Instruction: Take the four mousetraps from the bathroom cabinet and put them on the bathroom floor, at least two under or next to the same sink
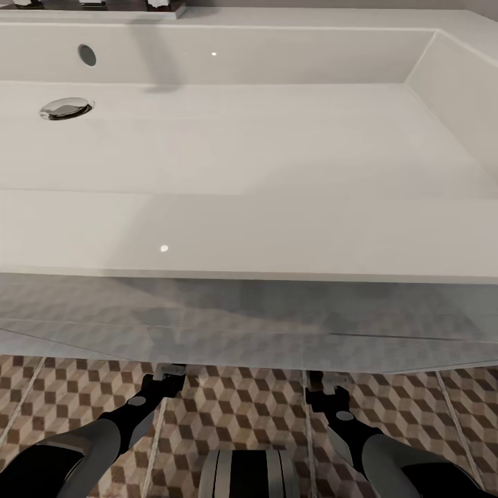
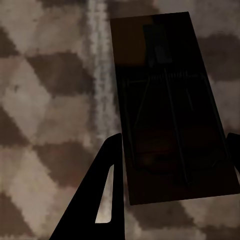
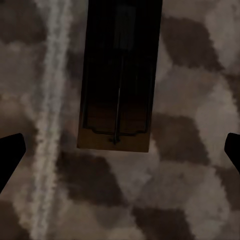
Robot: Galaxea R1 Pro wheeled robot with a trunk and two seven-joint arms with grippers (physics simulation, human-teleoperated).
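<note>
Both arms reach low under the front of the white bathroom sink (image 1: 249,235). In the left wrist view a dark-brown mousetrap (image 2: 170,115) with thin wire parts sits between the fingers of my left gripper (image 2: 174,140), which touch its two long sides just above the cube-patterned bathroom floor (image 2: 45,100). A second mousetrap (image 3: 120,75) lies flat on the floor (image 3: 190,190) beside a pale grout line. My right gripper (image 3: 125,142) hangs over its near end, open wide and holding nothing. The head view shows my left gripper (image 1: 169,373) and right gripper (image 1: 332,380) at the vanity's lower edge.
The basin has a chrome drain (image 1: 66,108) at its left and the tap's base (image 1: 159,7) at the back rim. The vanity front (image 1: 249,318) mirrors the floor tiles (image 1: 242,408). My own base (image 1: 249,477) stands between the arms.
</note>
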